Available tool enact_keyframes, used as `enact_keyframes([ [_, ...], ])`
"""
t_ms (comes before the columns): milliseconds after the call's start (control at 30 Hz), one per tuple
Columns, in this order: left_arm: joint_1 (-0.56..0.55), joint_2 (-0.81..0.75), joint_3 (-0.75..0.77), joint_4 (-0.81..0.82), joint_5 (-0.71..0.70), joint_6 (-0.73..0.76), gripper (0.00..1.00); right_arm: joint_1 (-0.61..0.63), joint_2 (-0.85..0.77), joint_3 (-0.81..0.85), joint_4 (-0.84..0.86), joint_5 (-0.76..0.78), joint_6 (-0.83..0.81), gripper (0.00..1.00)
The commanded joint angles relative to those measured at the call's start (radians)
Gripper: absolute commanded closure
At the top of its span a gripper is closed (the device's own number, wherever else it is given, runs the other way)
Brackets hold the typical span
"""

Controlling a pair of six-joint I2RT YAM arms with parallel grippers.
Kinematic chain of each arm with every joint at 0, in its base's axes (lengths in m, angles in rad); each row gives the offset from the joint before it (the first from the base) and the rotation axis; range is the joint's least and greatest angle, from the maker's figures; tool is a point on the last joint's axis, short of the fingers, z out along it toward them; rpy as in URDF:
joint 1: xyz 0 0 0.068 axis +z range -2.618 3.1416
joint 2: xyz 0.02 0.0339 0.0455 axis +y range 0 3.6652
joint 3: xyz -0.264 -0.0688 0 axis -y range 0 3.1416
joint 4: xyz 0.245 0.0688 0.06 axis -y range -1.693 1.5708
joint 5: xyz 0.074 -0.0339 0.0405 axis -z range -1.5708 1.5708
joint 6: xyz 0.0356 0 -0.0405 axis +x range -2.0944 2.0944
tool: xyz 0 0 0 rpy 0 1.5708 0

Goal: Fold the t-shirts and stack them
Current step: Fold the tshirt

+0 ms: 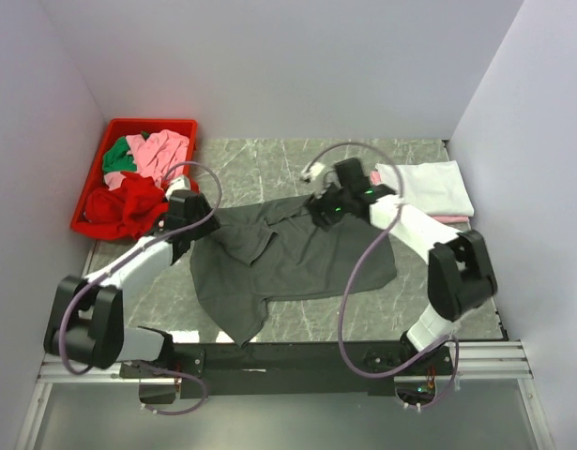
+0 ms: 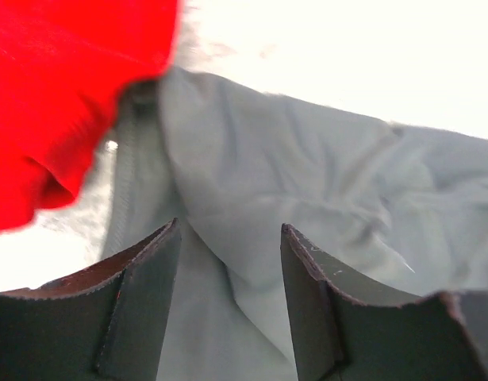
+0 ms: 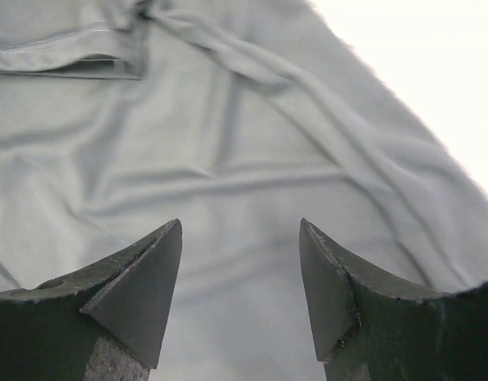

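Note:
A large dark grey t-shirt lies crumpled across the middle of the table. My left gripper is open over its left edge; the left wrist view shows the grey cloth between and beyond the jaws, with a red t-shirt at upper left. My right gripper is open over the shirt's upper right part; the right wrist view shows wrinkled grey cloth under the jaws and a hem at top left. A folded white t-shirt lies on a pink one at the right.
A red plastic bin at the back left holds pink, green and red shirts, the red one spilling over its rim. Grey walls close in the table on three sides.

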Motion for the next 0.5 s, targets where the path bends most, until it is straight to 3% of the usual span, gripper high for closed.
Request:
enact_keyframes([
  [0,0.008,0.072,0.062,0.000,-0.112,0.007,0.42,-0.097,-0.081,-0.007,-0.070,-0.219,-0.071,0.32],
  [133,0.012,0.143,0.096,-0.010,-0.141,0.012,0.41,-0.218,-0.134,-0.009,-0.070,-0.291,-0.059,0.32],
  [467,0.041,0.364,0.248,0.004,-0.146,0.050,0.41,-0.339,-0.178,-0.013,-0.078,-0.384,-0.045,0.32],
])
